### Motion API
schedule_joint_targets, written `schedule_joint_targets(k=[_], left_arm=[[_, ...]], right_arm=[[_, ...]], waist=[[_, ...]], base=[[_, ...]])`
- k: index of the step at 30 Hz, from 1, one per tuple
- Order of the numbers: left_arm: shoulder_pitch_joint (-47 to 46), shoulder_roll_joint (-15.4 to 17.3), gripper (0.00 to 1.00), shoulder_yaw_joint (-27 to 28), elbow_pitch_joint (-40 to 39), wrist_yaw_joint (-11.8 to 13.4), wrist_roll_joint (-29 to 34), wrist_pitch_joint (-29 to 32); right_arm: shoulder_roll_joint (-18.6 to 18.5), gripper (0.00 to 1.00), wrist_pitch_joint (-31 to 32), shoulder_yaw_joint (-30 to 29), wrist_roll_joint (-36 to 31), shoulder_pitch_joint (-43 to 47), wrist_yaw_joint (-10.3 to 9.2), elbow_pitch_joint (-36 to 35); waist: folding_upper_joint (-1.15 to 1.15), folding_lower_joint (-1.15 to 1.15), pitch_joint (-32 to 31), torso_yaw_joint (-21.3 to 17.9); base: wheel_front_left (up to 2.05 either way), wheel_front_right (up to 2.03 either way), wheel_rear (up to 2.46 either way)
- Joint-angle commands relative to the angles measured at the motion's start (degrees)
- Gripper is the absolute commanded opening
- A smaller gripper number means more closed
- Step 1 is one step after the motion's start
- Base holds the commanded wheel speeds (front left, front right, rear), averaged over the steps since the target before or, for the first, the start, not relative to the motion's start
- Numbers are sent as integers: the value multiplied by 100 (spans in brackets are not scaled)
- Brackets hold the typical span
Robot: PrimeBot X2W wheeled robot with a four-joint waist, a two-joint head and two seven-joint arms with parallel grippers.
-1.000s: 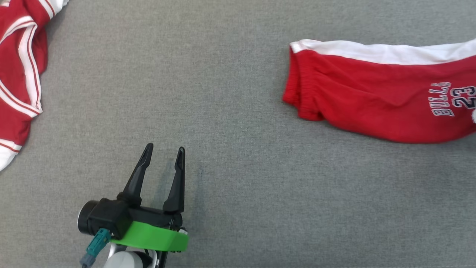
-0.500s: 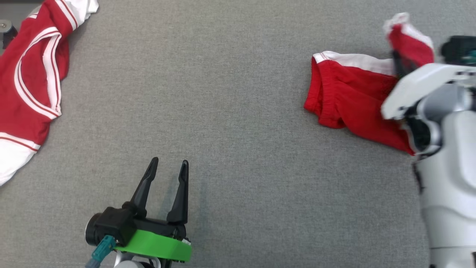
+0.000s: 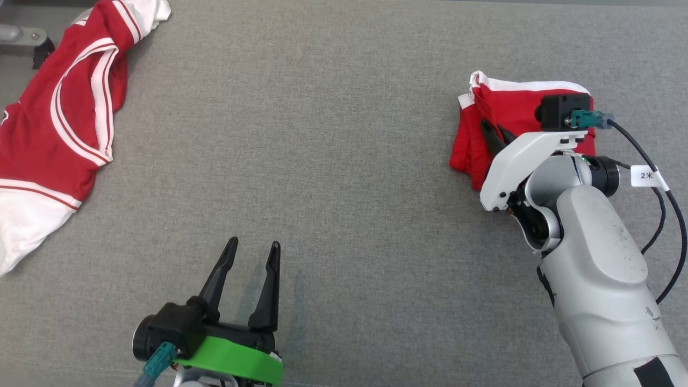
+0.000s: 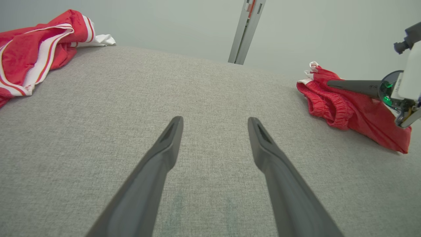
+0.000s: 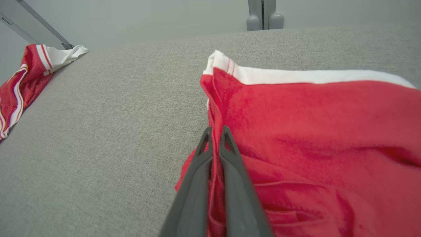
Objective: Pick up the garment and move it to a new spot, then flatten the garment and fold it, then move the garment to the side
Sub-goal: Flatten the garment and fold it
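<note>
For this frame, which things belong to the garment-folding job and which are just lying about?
In the job:
- red shorts, partly folded over
- right hand, shut on a fold of the shorts
- grey surface under them

Lying about:
- red-and-white jersey, crumpled at the surface's left edge
- left hand, open and holding nothing, apart from both garments

The left gripper (image 3: pixel 253 244) hangs low over the near edge of the worktop (image 3: pixel 349 161), left of its middle. Its two dark fingers are spread wide, point toward the far edge and hold nothing. The pale right arm (image 3: pixel 596 258) stretches up from the near right corner. The right gripper (image 3: pixel 486 126) is pinched tight on a fold of the garment (image 3: pixel 516 105).
</note>
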Motion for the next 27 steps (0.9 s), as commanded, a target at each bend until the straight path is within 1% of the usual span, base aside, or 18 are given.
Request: schedule_joint_targets(k=[1, 2, 3, 4, 6, 10, 12, 16, 21, 27], left_arm=[[111, 4, 100, 16, 17, -9, -2, 1], [114, 4, 100, 12, 24, -7, -1, 1], [113, 4, 100, 10, 35, -3, 0, 1], [116, 4, 100, 10, 42, 0, 3, 0], [126, 3, 100, 17, 62, 8, 16, 1], [190, 4, 100, 78, 92, 37, 38, 1], [235, 5, 100, 129, 93, 51, 53, 1], [388, 6, 100, 307, 89, 82, 76, 0], [602, 7, 100, 530, 49, 108, 116, 1], [865, 7, 100, 806, -50, 127, 154, 0]], right_arm=[[0, 5, -104, 12, -10, -67, -6, 57], [7, 32, -167, 26, -1, -82, -6, 85], [15, 90, -271, 31, 27, -94, -6, 100], [19, 100, -345, 30, 63, -96, -6, 124], [27, 100, -517, 36, 170, -95, -6, 132], [36, 100, -979, 129, 410, 105, -6, -126], [29, 100, -1251, 256, 326, 281, -6, -350], [-290, 100, -1901, 422, -121, 771, -7, -817], [-541, 100, -2561, 246, -451, 1460, -8, -1215], [-584, 100, -2868, -302, -593, 2275, -7, -1421]], waist=[[0, 0, -12, -11], [0, 0, -18, -16], [0, 0, -30, -27], [0, 0, -43, -37], [0, 0, -84, -63], [0, 0, -226, -129], [0, 0, -314, -197], [0, 0, -553, -372], [0, 0, -870, -544], [0, 0, -1196, -645]], base=[[0, 0, 0], [0, 0, 0], [0, 0, 0], [0, 0, 0], [0, 0, 0], [0, 0, 0], [0, 0, 0], [0, 0, 0], [0, 0, 0], [0, 0, 0]])
